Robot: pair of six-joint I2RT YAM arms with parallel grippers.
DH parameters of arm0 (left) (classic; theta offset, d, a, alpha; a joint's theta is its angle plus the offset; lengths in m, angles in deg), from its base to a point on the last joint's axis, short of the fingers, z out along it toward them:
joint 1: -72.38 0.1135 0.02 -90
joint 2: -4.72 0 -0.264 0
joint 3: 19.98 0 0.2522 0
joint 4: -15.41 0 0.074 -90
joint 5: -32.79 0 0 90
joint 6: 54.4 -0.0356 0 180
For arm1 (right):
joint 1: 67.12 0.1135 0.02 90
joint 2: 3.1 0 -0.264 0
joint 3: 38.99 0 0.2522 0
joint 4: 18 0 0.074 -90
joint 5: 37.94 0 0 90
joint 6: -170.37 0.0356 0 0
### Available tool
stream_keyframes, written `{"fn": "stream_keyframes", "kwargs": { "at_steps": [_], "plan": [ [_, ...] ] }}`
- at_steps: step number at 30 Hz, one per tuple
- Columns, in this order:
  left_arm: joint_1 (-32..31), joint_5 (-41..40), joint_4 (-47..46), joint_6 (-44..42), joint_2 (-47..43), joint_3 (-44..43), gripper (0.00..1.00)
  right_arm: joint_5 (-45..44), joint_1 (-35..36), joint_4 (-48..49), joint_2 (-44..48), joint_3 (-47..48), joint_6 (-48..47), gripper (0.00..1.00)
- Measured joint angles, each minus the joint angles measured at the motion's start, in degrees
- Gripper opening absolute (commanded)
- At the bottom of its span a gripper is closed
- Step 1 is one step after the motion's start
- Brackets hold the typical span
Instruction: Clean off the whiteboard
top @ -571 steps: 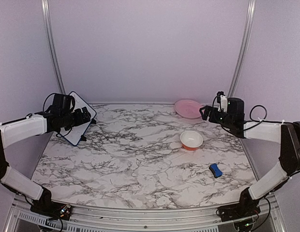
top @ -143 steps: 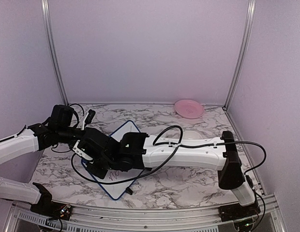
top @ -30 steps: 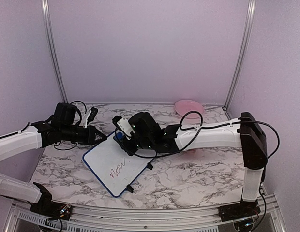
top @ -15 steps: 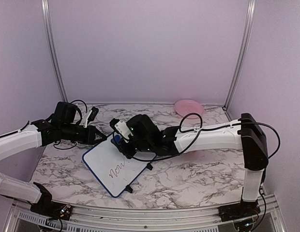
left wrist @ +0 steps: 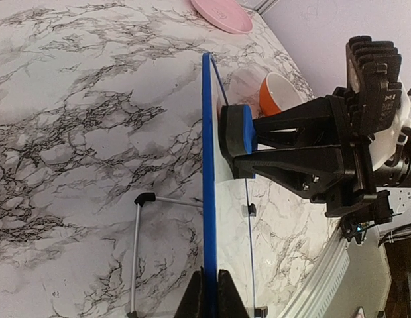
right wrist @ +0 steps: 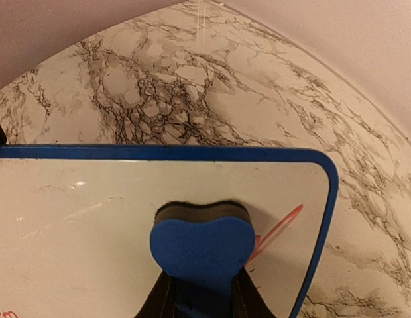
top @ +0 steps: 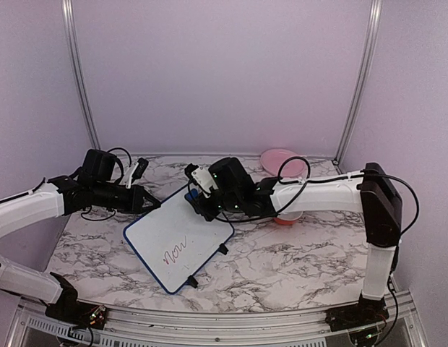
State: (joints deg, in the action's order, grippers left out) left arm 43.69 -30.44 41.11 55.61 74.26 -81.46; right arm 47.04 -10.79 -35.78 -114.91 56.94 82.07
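Observation:
The whiteboard (top: 177, 238) stands tilted on the marble table, white with a blue frame and red writing (top: 176, 253) low on its face. My left gripper (top: 147, 204) is shut on its left frame edge; in the left wrist view the fingertips (left wrist: 209, 291) pinch the blue frame (left wrist: 207, 165) seen edge-on. My right gripper (top: 202, 196) is shut on a blue eraser (top: 194, 198), pressed against the board's far corner. The right wrist view shows the eraser (right wrist: 202, 248) on the whiteboard (right wrist: 93, 212) beside a red stroke (right wrist: 278, 228).
A pink plate (top: 282, 160) lies at the back right. An orange bowl (top: 285, 219) sits partly hidden behind the right arm. The board's wire stand (left wrist: 136, 252) rests on the table behind it. Walls close in the back and sides.
My right gripper has slid the eraser from the board's upper left edge to the right and away, up to its far corner. The left gripper keeps its hold on the frame.

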Motion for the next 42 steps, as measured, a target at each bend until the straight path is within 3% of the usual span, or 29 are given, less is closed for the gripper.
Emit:
{"fn": "stream_keyframes", "kwargs": {
  "at_steps": [11, 18, 23, 42],
  "plan": [
    [0.9, 3.5, 4.2, 0.0, 1.9, -2.3, 0.16, -0.9, 2.9, 0.0, 0.9, -0.8, -0.3, 0.0],
    [0.9, 4.4, 5.3, 0.0, 2.3, -2.5, 0.01, -1.7, 7.8, -0.5, 0.9, -0.8, -0.7, 0.0],
    [0.9, 4.9, 5.7, 0.1, 2.4, -2.9, 0.0, -1.6, 9.3, -0.8, 0.9, -0.8, -0.7, 0.0],
    [1.0, 4.2, 5.6, 0.1, 2.6, -3.0, 0.0, -4.7, -2.2, 0.2, 0.9, -2.7, -3.5, 0.0]
  ]
}}
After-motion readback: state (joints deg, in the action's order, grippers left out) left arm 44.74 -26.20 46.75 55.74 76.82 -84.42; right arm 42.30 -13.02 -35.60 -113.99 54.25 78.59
